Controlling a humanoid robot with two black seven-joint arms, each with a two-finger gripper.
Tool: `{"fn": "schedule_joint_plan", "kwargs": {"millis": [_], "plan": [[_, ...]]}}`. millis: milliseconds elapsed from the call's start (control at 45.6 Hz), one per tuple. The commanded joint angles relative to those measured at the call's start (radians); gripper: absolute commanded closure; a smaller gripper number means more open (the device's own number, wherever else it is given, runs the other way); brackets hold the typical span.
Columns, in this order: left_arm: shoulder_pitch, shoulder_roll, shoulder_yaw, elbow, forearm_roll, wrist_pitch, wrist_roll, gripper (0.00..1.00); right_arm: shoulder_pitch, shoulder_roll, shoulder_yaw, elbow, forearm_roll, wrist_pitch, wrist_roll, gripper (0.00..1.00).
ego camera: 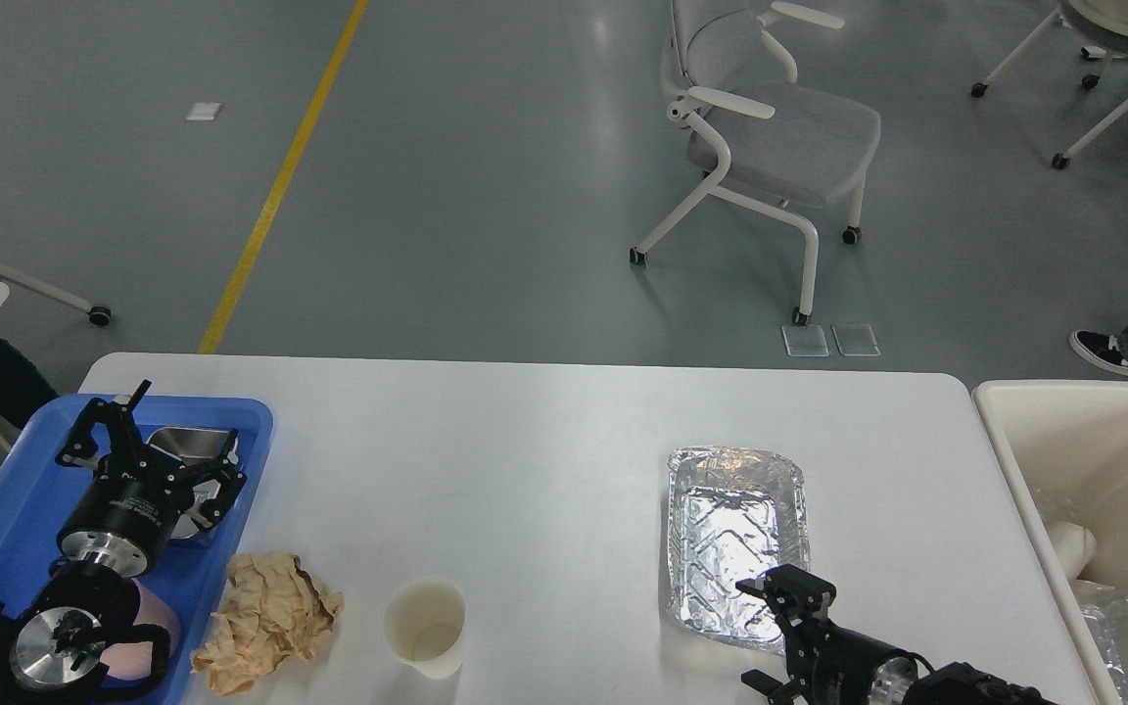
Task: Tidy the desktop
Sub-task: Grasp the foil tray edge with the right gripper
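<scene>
The white desktop [525,450] fills the lower half of the head view. On it lie an empty foil tray [735,534] at the right, a white paper cup [425,627] near the front, and a crumpled tan paper wad [265,617] to its left. My left gripper [167,436] is open above the blue tray [6,529], its fingers spread well above a small steel dish [187,446] that lies in the tray. My right gripper [770,632] is open at the foil tray's near edge, one fingertip over the rim.
A cream bin [1093,431] stands at the desktop's right edge and holds a white cup [1073,543] and another foil tray [1127,636]. A pink object [148,632] lies in the blue tray under my left arm. Chairs [770,127] stand on the floor beyond.
</scene>
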Motion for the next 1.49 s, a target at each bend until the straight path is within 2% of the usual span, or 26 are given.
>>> {"fn": "schedule_joint_plan", "kwargs": {"millis": [0,198,307,549,790,1031,1361,1470], "plan": [[-0.001,0.000,0.000,0.000,0.000,0.000,0.000,0.03,0.001,0.008,0.000,-0.004,0.000,-0.002,-0.002,0.00],[0.001,0.000,0.000,0.000,0.000,0.000,0.000,0.03,0.001,0.027,-0.001,-0.019,0.000,-0.005,-0.015,0.04],[0.002,0.000,0.000,0.000,0.000,0.000,0.000,0.03,0.005,0.042,-0.001,-0.042,0.000,-0.020,-0.016,0.13],[0.002,0.000,0.000,0.000,0.000,0.000,0.000,0.03,0.010,0.059,0.002,-0.059,0.002,-0.037,-0.016,0.15],[0.004,0.000,0.000,0.000,0.000,-0.002,0.000,0.03,0.010,0.057,0.002,-0.070,0.002,-0.058,-0.016,0.37],[0.007,0.000,0.000,0.000,0.000,-0.002,0.000,0.03,0.008,0.056,0.002,-0.072,0.002,-0.112,-0.015,0.49],[0.010,0.000,0.000,0.002,0.000,-0.003,0.000,0.03,-0.004,0.047,0.005,-0.056,0.002,-0.123,0.007,0.83],[0.010,0.000,0.000,0.000,0.000,-0.003,0.000,0.03,-0.004,0.045,0.002,-0.042,0.000,-0.112,0.010,1.00]]}}
